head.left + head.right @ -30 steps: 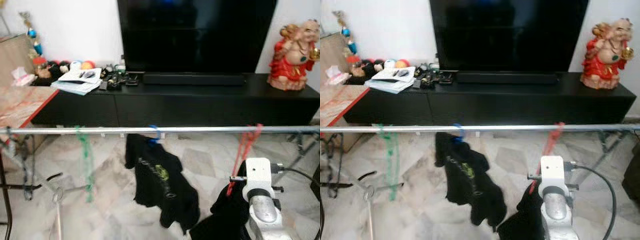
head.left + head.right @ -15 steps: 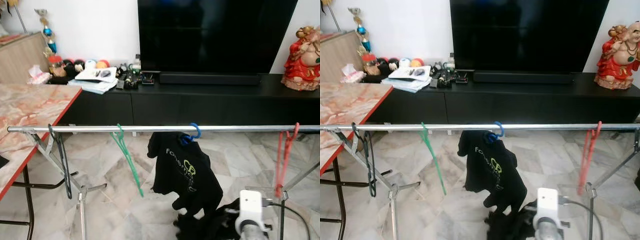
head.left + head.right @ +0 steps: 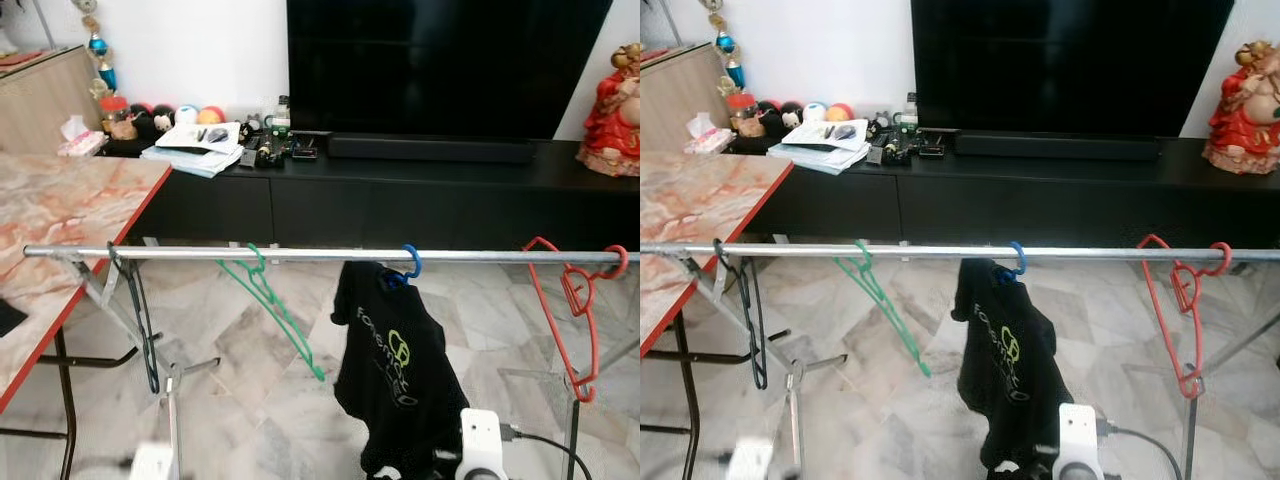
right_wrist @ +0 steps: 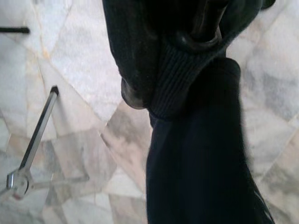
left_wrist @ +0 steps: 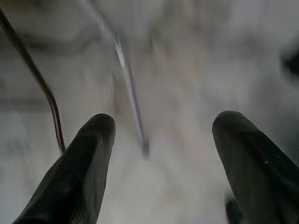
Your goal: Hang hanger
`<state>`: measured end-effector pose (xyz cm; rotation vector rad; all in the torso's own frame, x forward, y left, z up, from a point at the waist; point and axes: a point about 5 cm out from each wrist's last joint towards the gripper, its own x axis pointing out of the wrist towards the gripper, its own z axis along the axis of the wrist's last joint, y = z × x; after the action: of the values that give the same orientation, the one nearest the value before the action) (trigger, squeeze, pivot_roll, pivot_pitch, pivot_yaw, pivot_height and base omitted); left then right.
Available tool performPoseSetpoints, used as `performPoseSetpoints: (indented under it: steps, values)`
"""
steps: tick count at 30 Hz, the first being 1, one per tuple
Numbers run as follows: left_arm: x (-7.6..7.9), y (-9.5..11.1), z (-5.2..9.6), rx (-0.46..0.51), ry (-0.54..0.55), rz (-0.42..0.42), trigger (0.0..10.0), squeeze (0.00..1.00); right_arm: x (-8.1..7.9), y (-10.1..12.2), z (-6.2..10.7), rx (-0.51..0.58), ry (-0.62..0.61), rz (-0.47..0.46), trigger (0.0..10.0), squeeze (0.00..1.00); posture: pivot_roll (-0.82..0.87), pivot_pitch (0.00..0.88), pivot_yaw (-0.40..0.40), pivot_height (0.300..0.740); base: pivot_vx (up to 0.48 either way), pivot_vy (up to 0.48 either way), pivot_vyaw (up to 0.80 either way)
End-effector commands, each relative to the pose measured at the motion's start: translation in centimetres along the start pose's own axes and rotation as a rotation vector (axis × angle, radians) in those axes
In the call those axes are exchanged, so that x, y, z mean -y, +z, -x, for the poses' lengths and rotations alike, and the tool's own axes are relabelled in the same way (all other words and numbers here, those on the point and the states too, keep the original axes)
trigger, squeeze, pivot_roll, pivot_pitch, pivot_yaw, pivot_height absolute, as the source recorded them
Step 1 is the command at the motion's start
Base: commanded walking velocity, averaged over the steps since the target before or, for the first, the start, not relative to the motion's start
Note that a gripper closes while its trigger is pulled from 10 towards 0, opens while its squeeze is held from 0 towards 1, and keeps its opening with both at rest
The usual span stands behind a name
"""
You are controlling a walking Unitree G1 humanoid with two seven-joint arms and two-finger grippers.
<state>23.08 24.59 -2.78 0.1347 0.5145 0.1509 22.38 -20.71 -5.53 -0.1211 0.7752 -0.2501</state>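
Note:
A silver rail (image 3: 320, 255) runs across in front of me at about waist height. On it hang a black hanger (image 3: 147, 345), a green hanger (image 3: 300, 350), a blue hanger (image 3: 412, 262) carrying a black T-shirt (image 3: 395, 350), and a red hanger (image 3: 594, 340) at the right end. My right arm's white wrist (image 3: 480, 445) is low, below the T-shirt. In the right wrist view my right gripper (image 4: 182, 51) is wrapped in a black garment (image 4: 196, 154) with a ribbed edge, which hides its fingers. My left gripper (image 5: 163, 135) is open over the floor, holding nothing.
A marble table with a red edge (image 3: 60, 220) stands on the left. The rack's folding legs (image 3: 165, 400) stand under the rail. Behind are a long black cabinet (image 3: 400, 200), a television (image 3: 450, 60), papers and clutter (image 3: 195, 155), and a red figurine (image 3: 615, 110).
The camera has shifted left. The right arm has dropped from the rail to the bottom edge. The red hanger still hangs alone on the rail.

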Motion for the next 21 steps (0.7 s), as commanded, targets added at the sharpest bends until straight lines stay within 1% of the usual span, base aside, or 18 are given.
performPoseSetpoints:
  steps: [1,3,5,6,7,8,11,13,14,15,16,17,18,21]
  values:
    - [-0.1,0.4,0.0,0.029,0.0,0.017,10.0,0.0,0.5,-0.4,0.0,-0.012,-0.011,0.018,10.0,0.0,0.15,0.0,-0.001,0.74,0.0,0.0,0.0]
    - [-0.1,0.9,-0.1,0.057,-0.003,0.029,10.0,0.0,0.7,-0.5,0.0,-0.012,-0.019,0.024,10.0,0.0,0.16,0.0,-0.009,0.74,0.0,0.0,0.0]
    - [0.2,2.4,-0.2,0.133,-0.025,0.011,10.0,0.0,1.1,-0.8,0.0,-0.02,-0.032,0.01,10.0,0.0,0.16,0.0,-0.014,0.74,0.0,0.0,0.0]
    - [0.7,3.5,-0.2,0.196,-0.049,0.008,10.0,0.0,1.4,-1.0,0.0,-0.022,-0.033,0.006,10.0,0.0,0.15,0.0,-0.018,0.74,0.0,0.0,0.0]
    - [1.1,3.9,-0.1,0.219,-0.06,0.003,10.0,0.0,1.6,-1.1,0.0,-0.021,-0.033,0.008,10.0,0.0,0.15,0.0,-0.022,0.74,0.0,0.0,0.0]
    - [1.8,5.0,0.2,0.268,-0.081,0.0,10.0,0.0,1.8,-1.2,0.1,-0.023,-0.035,0.013,10.0,0.0,0.16,0.0,-0.029,0.74,0.0,0.0,0.0]
    - [2.4,5.8,0.7,0.308,-0.093,0.001,10.0,0.0,2.2,-1.4,0.1,-0.027,-0.042,0.011,10.0,0.0,0.16,0.0,-0.043,0.74,0.0,0.0,0.0]
    - [2.7,6.6,0.9,0.345,-0.086,0.022,10.0,0.0,2.4,-1.7,0.1,-0.034,-0.044,0.016,10.0,0.0,0.18,0.0,-0.059,0.74,0.0,0.0,0.0]
    - [3.2,7.5,0.9,0.381,-0.083,0.046,10.0,0.0,2.8,-2.1,0.2,-0.05,-0.064,-0.008,10.0,0.0,0.21,0.0,-0.084,0.74,0.0,0.0,0.0]
    - [3.4,8.0,0.9,0.397,-0.084,0.057,10.0,0.0,3.0,-2.3,0.3,-0.061,-0.073,-0.014,10.0,0.0,0.22,0.0,-0.098,0.74,0.0,0.0,0.0]
    - [3.4,8.0,0.9,0.397,-0.084,0.057,10.0,0.0,3.0,-2.3,0.3,-0.061,-0.073,-0.014,10.0,0.0,0.22,0.0,-0.098,0.74,0.0,0.0,0.0]
    - [4.0,9.2,0.9,0.429,-0.104,0.068,10.0,0.0,3.2,-2.7,0.3,-0.081,-0.075,0.0,10.0,0.0,0.22,0.0,-0.101,0.74,0.0,0.0,0.0]
    - [5.0,10.2,0.8,0.445,-0.166,0.051,10.0,0.0,3.2,-2.9,0.4,-0.086,-0.063,0.024,10.0,0.0,0.21,0.0,-0.099,0.74,0.0,0.0,0.0]
    - [6.1,10.8,1.0,0.431,-0.234,0.014,10.0,0.0,3.1,-2.9,0.4,-0.082,-0.058,0.028,10.0,0.0,0.19,0.0,-0.085,0.74,0.0,0.0,0.0]
